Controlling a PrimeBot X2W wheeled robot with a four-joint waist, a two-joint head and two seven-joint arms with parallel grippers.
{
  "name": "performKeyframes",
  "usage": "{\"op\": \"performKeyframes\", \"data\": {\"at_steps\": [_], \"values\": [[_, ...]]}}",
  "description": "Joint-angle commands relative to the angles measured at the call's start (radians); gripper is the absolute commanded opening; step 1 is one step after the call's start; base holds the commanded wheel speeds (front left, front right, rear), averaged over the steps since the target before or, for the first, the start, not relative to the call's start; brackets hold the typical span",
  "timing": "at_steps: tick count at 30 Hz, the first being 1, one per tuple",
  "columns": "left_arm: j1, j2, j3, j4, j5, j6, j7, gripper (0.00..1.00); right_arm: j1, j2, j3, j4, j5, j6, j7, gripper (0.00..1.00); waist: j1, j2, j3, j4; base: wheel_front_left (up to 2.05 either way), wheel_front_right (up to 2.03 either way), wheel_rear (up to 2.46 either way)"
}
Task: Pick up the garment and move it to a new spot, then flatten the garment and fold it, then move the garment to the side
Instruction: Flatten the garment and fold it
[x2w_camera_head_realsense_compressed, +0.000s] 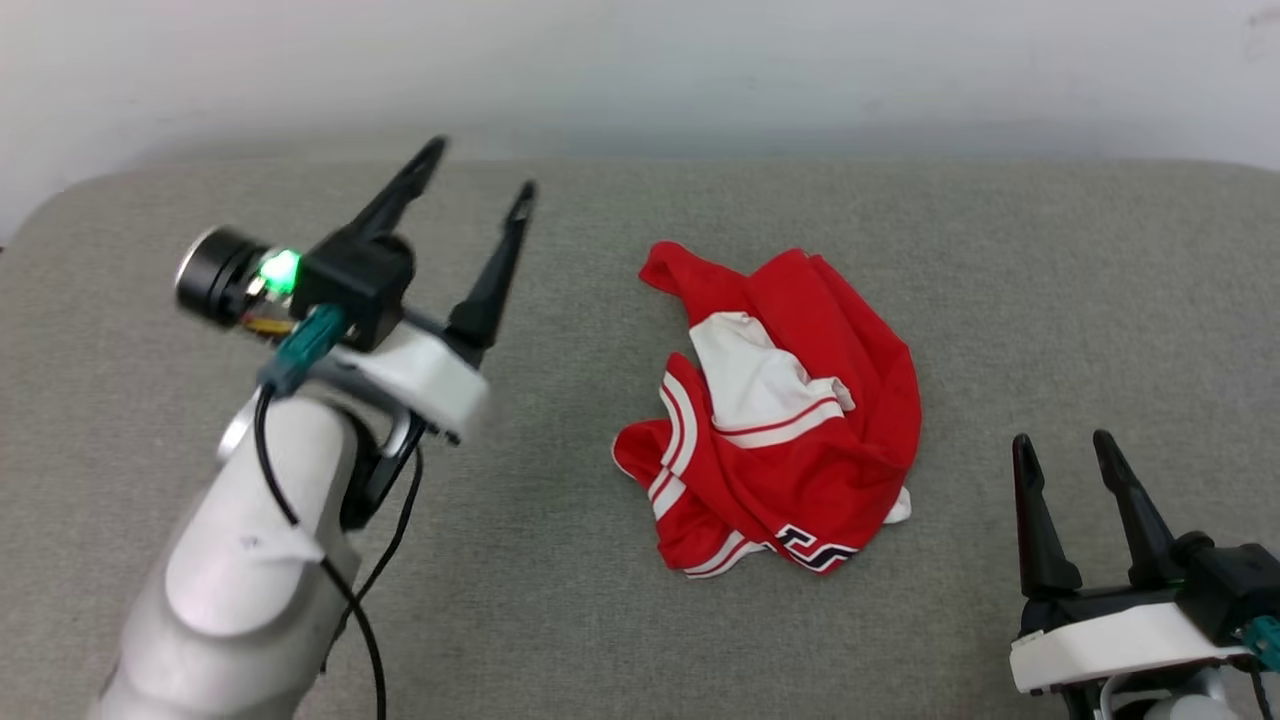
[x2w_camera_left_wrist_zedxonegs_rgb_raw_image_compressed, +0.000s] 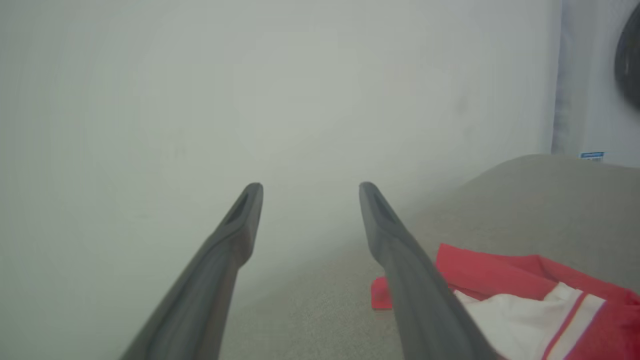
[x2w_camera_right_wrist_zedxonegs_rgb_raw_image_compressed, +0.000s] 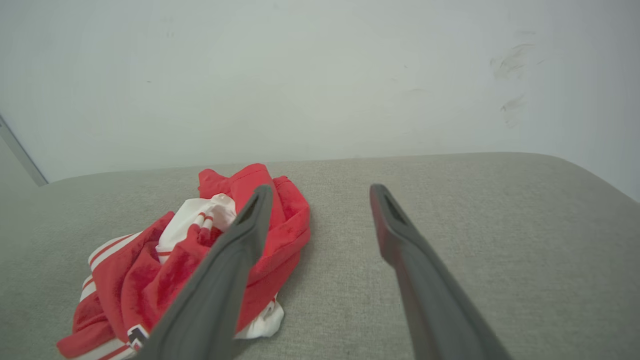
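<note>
The garment (x2w_camera_head_realsense_compressed: 790, 400) lies crumpled in a heap on the grey cushion, red with a white sleeve, striped trim and a bit of black lettering at its near edge. My left gripper (x2w_camera_head_realsense_compressed: 480, 170) is raised to the left of it, open and empty, fingers pointing toward the wall. In the left wrist view the garment (x2w_camera_left_wrist_zedxonegs_rgb_raw_image_compressed: 520, 295) sits low at the right, beside the right finger. My right gripper (x2w_camera_head_realsense_compressed: 1065, 450) hovers at the near right, open and empty, a short way from the heap. The right wrist view has the garment (x2w_camera_right_wrist_zedxonegs_rgb_raw_image_compressed: 190, 260) to the left, partly behind the left finger.
The grey padded surface (x2w_camera_head_realsense_compressed: 600, 620) spreads wide on all sides of the heap. A pale wall (x2w_camera_head_realsense_compressed: 640, 70) runs along its far edge. A black cable (x2w_camera_head_realsense_compressed: 370, 590) hangs from my left arm.
</note>
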Motion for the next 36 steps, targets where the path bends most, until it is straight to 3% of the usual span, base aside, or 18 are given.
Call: {"op": "performKeyframes", "data": {"at_steps": [1, 9, 18, 29, 36], "values": [[-0.069, 0.032, -0.066, 0.004, -0.053, -0.001, 0.039, 1.00, -0.022, 0.002, 0.002, -0.007, 0.005, -0.001, -0.003, 1.00, -0.0002, 0.0000, 0.040, -0.035, 0.00, 0.00, 0.00], [-0.362, 0.148, -0.402, 0.042, -0.339, -0.001, 0.294, 1.00, -0.069, 0.002, -0.001, -0.015, 0.018, -0.001, -0.003, 1.00, -0.0002, 0.0000, 0.122, -0.102, 0.00, 0.00, 0.00], [-0.596, 0.164, -0.684, 0.124, -0.594, -0.002, 0.625, 1.00, -0.123, 0.002, 0.009, -0.023, 0.037, -0.001, -0.003, 1.00, -0.0002, 0.0000, 0.207, -0.167, 0.00, 0.00, 0.00], [-0.756, 0.194, -0.934, 0.217, -0.744, -0.002, 0.858, 1.00, -0.183, 0.002, 0.027, -0.032, 0.076, -0.001, -0.003, 1.00, -0.0002, 0.0000, 0.328, -0.241, 0.00, 0.00, 0.00], [-0.731, 0.207, -0.978, 0.256, -0.737, -0.002, 0.978, 1.00, -0.214, 0.002, 0.037, -0.034, 0.089, -0.001, -0.003, 1.00, -0.0002, 0.0000, 0.376, -0.269, 0.00, 0.00, 0.00]]}}
